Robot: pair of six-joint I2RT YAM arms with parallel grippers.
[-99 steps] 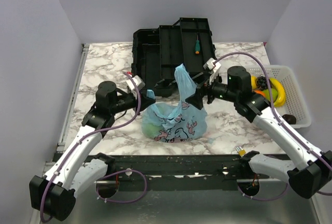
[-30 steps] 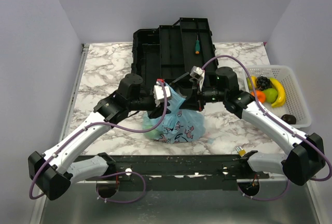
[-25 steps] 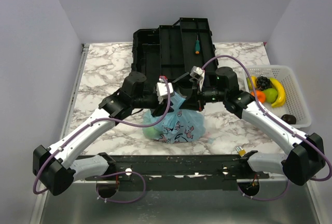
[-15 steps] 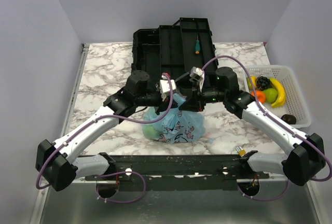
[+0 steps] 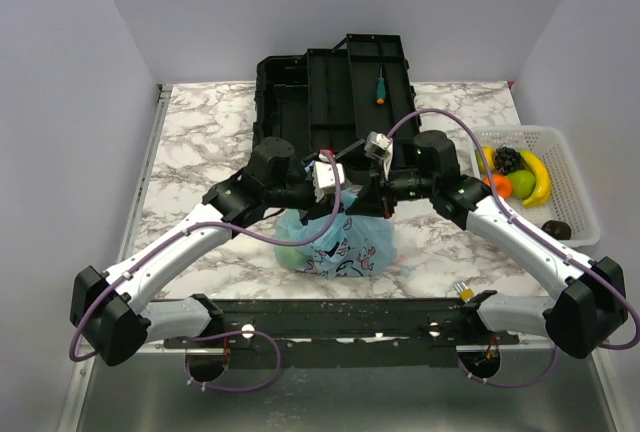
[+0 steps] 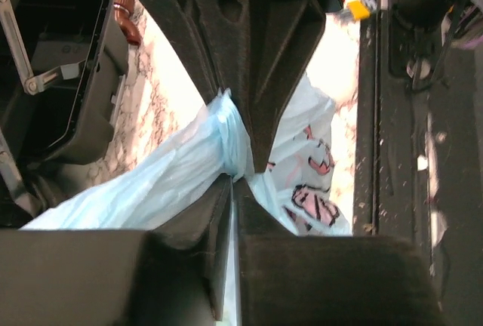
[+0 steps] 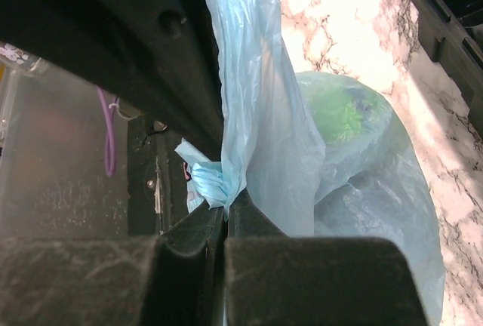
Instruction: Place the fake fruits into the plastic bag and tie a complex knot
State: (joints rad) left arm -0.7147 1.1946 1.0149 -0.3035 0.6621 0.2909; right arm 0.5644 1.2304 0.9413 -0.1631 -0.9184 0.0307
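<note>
Pinching the gathered neck of the thin, crinkly light-blue plastic bag [image 5: 335,242], the left fingers [image 6: 230,190] and right fingers [image 7: 225,224] were each pressed together on a strip of film, nearly tip to tip just above the bag. The bag sat on the marble-patterned bench [image 5: 200,142] between the arms. A green round plastic fruit [image 7: 339,115] showed through its wall. A small twisted bunch of blue film [image 7: 205,182] sat at the right fingertips; whether it was a finished knot could not be told.

Likely hazards: opposed pulling could tear the thin film, and a slack pinch could let the smooth plastic slip out and loosen the twist. A yellow plastic banana [image 5: 538,177] and other fruits lay in the white mesh basket [image 5: 575,202], so tightening now would probably shut them out.
</note>
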